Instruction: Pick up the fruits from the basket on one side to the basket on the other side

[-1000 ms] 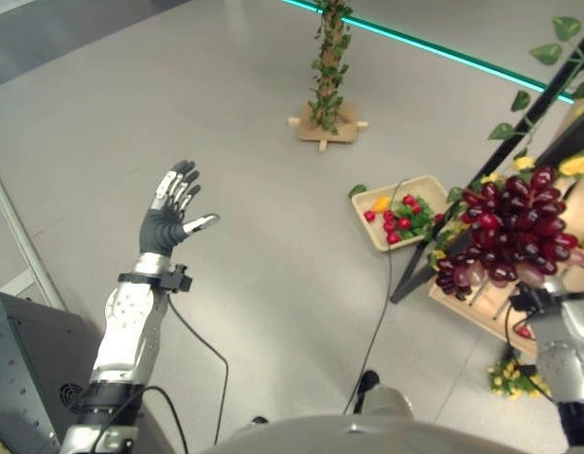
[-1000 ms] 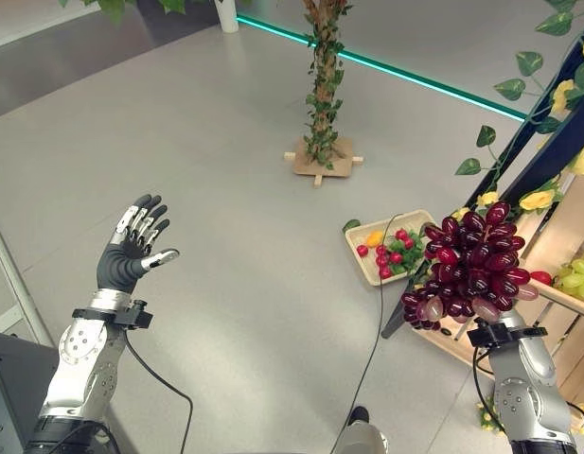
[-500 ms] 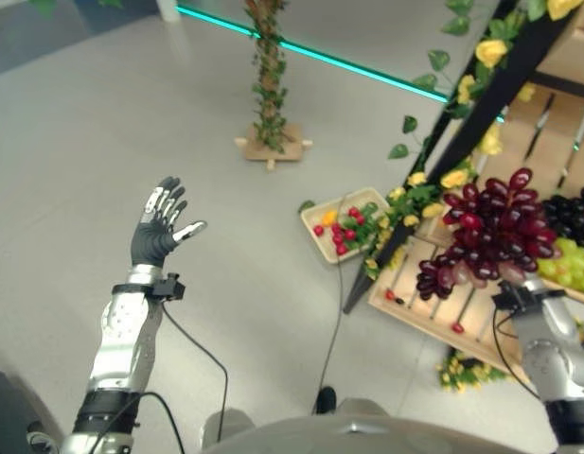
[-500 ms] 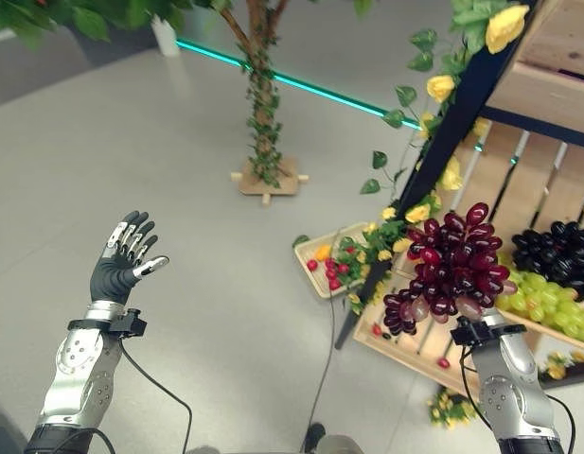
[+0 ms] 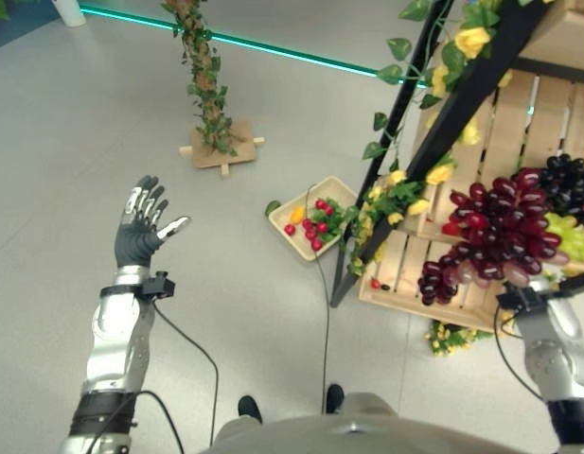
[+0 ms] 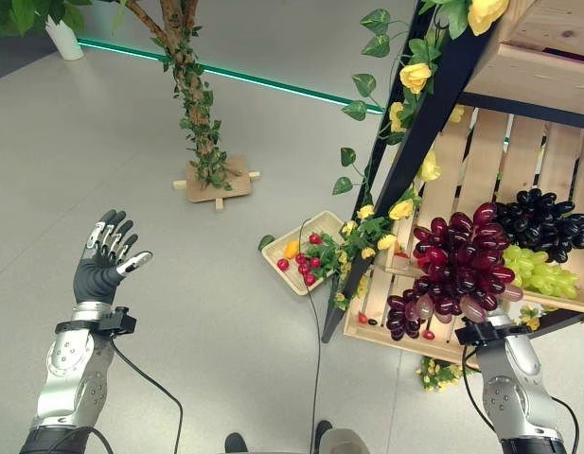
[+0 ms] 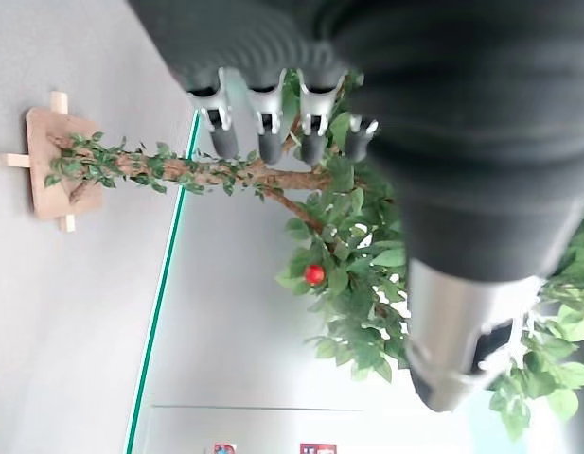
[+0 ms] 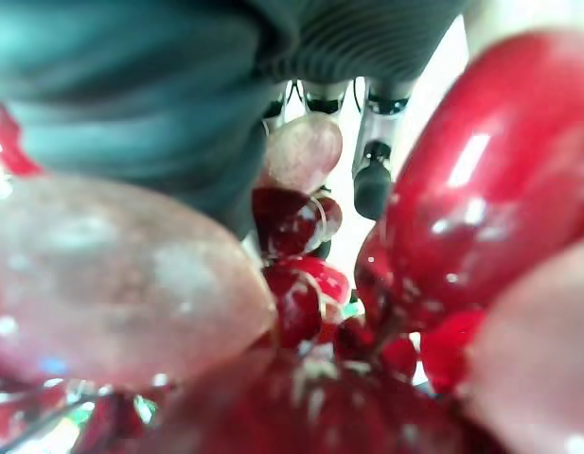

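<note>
In front of the wooden crate shelf [image 6: 519, 189], your right hand [image 8: 367, 142] lifts a bunch of red grapes [image 6: 452, 274].

Its fingers are curled into the bunch. Dark grapes [image 6: 542, 222] and green grapes [image 6: 538, 274] lie on the shelf's slats behind. Your left hand [image 6: 102, 265] hangs over bare floor, fingers spread, holding nothing. A shallow basket [image 6: 315, 222] of small red fruits sits at the shelf's foot.

I see bright, even light; the floor [image 5: 102, 113] has soft sheen; red grapes [image 8: 462, 189] blur at close range with glare spots
</note>
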`<state>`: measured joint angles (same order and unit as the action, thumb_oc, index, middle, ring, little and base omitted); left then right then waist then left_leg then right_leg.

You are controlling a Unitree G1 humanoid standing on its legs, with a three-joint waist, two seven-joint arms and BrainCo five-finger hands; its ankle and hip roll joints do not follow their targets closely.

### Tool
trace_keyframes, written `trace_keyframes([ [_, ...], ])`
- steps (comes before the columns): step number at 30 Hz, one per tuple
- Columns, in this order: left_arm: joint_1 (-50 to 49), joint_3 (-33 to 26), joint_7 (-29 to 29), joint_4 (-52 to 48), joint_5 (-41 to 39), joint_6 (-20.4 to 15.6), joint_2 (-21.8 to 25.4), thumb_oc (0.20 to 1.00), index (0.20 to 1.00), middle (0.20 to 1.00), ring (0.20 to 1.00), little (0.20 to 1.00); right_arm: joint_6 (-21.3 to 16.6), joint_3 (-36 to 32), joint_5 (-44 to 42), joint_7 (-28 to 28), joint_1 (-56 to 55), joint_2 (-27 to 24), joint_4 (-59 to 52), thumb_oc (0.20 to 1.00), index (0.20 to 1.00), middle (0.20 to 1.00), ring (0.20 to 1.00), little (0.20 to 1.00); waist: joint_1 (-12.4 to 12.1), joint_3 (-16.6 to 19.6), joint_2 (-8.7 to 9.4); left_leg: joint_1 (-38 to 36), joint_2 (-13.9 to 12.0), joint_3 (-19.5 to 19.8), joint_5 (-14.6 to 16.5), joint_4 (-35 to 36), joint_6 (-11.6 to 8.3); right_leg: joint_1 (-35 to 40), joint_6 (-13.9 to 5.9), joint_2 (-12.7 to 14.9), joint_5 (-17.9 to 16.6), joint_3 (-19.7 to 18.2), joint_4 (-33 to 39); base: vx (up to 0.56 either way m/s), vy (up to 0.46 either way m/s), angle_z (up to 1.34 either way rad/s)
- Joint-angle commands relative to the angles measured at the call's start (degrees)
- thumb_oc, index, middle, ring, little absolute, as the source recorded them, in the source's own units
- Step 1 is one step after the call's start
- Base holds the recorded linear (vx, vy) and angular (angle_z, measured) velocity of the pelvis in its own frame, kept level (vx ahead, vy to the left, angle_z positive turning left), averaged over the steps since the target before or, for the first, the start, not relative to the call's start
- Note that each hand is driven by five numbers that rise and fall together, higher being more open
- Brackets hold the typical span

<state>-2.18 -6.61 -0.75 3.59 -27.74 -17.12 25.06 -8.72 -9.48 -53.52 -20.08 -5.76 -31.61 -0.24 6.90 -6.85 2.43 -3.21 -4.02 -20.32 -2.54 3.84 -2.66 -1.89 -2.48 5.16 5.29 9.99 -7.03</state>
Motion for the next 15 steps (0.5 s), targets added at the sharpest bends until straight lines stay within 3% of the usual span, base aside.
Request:
trace_keyframes([
  [1,0.4,-2.77,0.36,-1.61,1.61,-3.33,0.61,1.0,1.0,1.0,1.0,1.0,-3.08,-3.85,0.96,0.72,3.28,0.37,-1.33,0.2,0.2,0.2,0.2,0.2,-0.03,2.37,0.73,-1.19,-0.46,-1.17,5.29,-4.95,-0.81,2.26,-4.12,0.1,-1.8,1.45,1.82,0.03,0.05,-0.06],
  [12,1.38,1.41,0.17,-0.28,1.98,-1.28,1.67,1.0,1.0,1.0,1.0,1.0,-4.97,-2.64,4.82,8.29,9.32,-2.75,4.68,0.2,0.2,0.2,0.2,0.2,-1.27,3.38,0.77,-1.69,0.45,-0.19,5.25,-3.31,-0.18,2.98,-4.63,0.71,-1.85,3.18,2.15,0.02,0.01,0.01],
  [15,1.82,3.12,0.15,0.38,1.75,-0.64,2.28,1.0,1.0,1.0,1.0,1.0,-5.48,-1.3,6.58,11.41,13.27,-5.61,8.74,0.2,0.2,0.2,0.2,0.2,-2.03,3.22,0.84,-1.39,0.58,0.29,5.34,-3.5,-0.07,3.15,-4.59,0.85,-1.78,3.89,2.26,0.03,-0.004,0.09],
])
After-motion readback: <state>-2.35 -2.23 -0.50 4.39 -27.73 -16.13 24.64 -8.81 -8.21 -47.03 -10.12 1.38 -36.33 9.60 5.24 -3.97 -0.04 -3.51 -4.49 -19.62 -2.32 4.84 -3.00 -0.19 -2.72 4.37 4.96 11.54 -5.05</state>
